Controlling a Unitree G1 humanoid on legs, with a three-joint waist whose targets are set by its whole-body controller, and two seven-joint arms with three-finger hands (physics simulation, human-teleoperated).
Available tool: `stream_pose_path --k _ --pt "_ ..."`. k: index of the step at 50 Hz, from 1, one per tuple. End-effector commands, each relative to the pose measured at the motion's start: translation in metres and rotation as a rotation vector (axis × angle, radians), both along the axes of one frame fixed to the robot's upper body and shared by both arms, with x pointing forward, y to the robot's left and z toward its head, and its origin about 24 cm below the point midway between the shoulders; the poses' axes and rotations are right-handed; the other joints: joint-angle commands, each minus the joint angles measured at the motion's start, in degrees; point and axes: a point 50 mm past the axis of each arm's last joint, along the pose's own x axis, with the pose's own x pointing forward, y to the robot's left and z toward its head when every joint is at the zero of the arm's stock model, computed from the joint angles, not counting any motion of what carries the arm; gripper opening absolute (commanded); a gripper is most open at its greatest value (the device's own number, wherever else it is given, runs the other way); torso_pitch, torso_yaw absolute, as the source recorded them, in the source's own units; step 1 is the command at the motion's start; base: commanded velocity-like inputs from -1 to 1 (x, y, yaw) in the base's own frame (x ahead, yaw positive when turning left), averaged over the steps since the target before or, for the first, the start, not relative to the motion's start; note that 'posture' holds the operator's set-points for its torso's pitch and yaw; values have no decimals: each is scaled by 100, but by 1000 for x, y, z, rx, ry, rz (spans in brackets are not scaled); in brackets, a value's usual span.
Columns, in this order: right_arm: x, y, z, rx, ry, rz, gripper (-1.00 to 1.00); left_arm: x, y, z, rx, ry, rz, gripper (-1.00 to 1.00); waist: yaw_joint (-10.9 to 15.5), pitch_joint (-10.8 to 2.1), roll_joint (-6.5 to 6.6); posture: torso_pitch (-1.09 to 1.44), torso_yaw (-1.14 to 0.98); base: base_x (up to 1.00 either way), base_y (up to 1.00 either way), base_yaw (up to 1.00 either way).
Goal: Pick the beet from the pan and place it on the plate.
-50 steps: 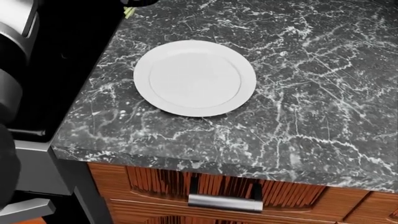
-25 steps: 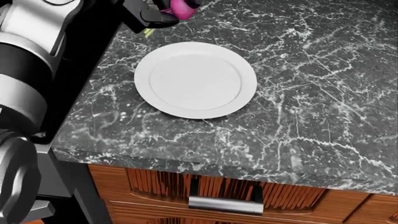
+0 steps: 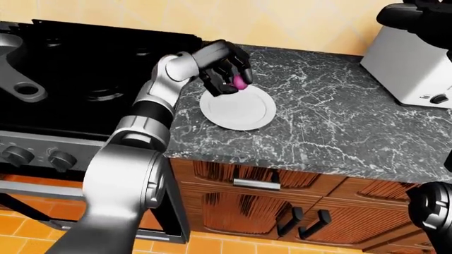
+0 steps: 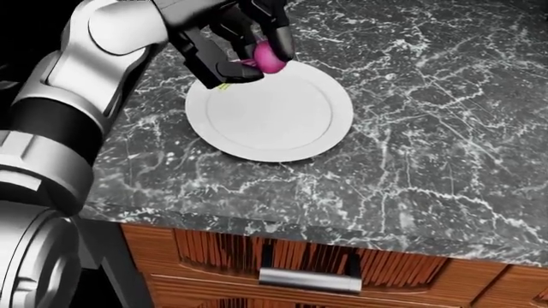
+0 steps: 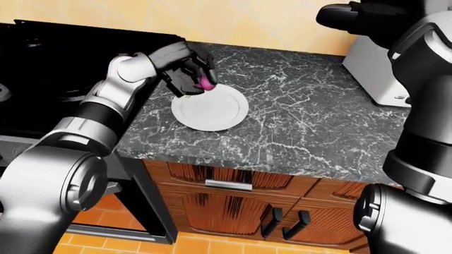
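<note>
The white plate (image 4: pixel 269 110) lies near the counter's (image 4: pixel 411 160) left edge, beside the black stove (image 3: pixel 78 79). Over its far-left rim, the left hand's (image 4: pixel 231 38) dark fingers (image 4: pixel 278 35) pinch the pink beet (image 4: pixel 268 58). Farther off, the right hand (image 5: pixel 346 16) hovers by the toaster (image 3: pixel 409 66); its fingers' state cannot be told.

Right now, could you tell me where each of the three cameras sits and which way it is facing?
Head view: on the head, pitched steeply down onto the plate and counter; the left arm enters from the left, its left hand shut on the beet.
Left-eye view: on the head, looking wider over the stove, counter and toaster; the left arm shows.
Right-eye view: nearly the same scene; the left arm and the raised right arm show.
Shared: all three show the plate, with the beet at its upper-left rim.
</note>
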Motion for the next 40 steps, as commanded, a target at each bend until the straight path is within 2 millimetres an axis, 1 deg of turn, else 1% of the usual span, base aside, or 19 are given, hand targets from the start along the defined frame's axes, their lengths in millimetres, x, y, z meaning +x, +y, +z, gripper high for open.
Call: stream_pose_path --k 1,21,29,40 --pt "-11 -1 20 -12 -97 -9 100 -4 -4 28 -39 -106 -18 -23 3 -188 -24 0 0 0 0 0" --pt "-11 -1 21 -11 -98 -8 100 -3 -7 16 -45 -81 -13 -22 5 -201 -30 0 0 0 0 0" --pt "-12 -1 21 -10 -100 -9 100 -2 -7 6 -37 -68 -8 -22 4 -207 -29 0 0 0 0 0" --pt "-11 -1 22 -13 -101 -8 100 -1 -8 0 -49 -56 -2 -22 3 -211 -33 0 0 0 0 0"
